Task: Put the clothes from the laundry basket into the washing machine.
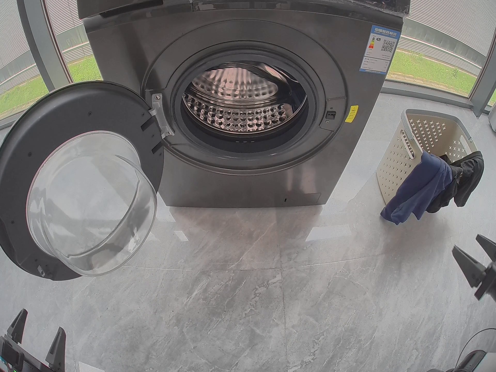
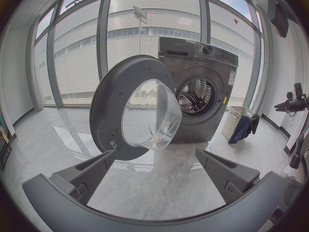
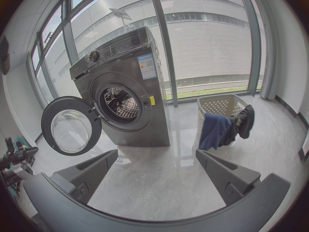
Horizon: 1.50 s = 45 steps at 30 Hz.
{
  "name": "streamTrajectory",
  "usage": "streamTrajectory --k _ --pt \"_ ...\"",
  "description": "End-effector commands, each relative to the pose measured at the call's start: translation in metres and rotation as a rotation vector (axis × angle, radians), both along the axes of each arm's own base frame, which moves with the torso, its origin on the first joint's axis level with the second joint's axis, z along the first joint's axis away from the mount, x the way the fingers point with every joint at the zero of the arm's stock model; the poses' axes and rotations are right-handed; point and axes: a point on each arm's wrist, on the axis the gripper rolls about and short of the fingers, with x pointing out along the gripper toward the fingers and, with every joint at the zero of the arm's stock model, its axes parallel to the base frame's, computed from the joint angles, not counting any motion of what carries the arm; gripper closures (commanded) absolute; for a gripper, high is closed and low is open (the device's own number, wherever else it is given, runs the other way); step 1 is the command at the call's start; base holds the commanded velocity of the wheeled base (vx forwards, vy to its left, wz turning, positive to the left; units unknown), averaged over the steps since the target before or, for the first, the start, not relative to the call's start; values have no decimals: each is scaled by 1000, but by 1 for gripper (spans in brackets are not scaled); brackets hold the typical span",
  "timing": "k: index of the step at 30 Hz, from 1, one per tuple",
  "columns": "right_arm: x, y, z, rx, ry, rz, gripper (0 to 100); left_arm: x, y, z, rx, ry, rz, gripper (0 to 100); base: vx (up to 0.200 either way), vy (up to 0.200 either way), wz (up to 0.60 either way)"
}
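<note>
Clearly the right hand (image 1: 466, 243) is the nearer one. The laundry basket (image 1: 395, 156) stands on the floor ahead of it and a little to its left, beside the washing machine (image 1: 310, 182). 2 garments, a blue garment (image 1: 421, 187) and a black garment (image 1: 467, 174), hang lengthwise down over its near rim. Right hand and left hand (image 1: 42, 320) sit low, spread wide, holding nothing. The door (image 1: 77, 182) stands open.
</note>
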Motion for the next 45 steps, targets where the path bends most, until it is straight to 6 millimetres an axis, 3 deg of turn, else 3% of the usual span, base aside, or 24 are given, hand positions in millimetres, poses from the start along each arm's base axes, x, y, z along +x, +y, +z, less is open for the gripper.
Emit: streamTrajectory --k 1,16,45 --pt "-84 -14 -88 -46 -131 -178 0 0 0 -5 -3 3 0 0 0 0 0" --pt "-85 -15 -94 -127 -62 -222 0 0 0 -5 2 1 3 0 0 0 0" --pt "-85 -15 -95 -124 -63 -199 0 0 0 -5 -7 1 1 0 0 -200 0"
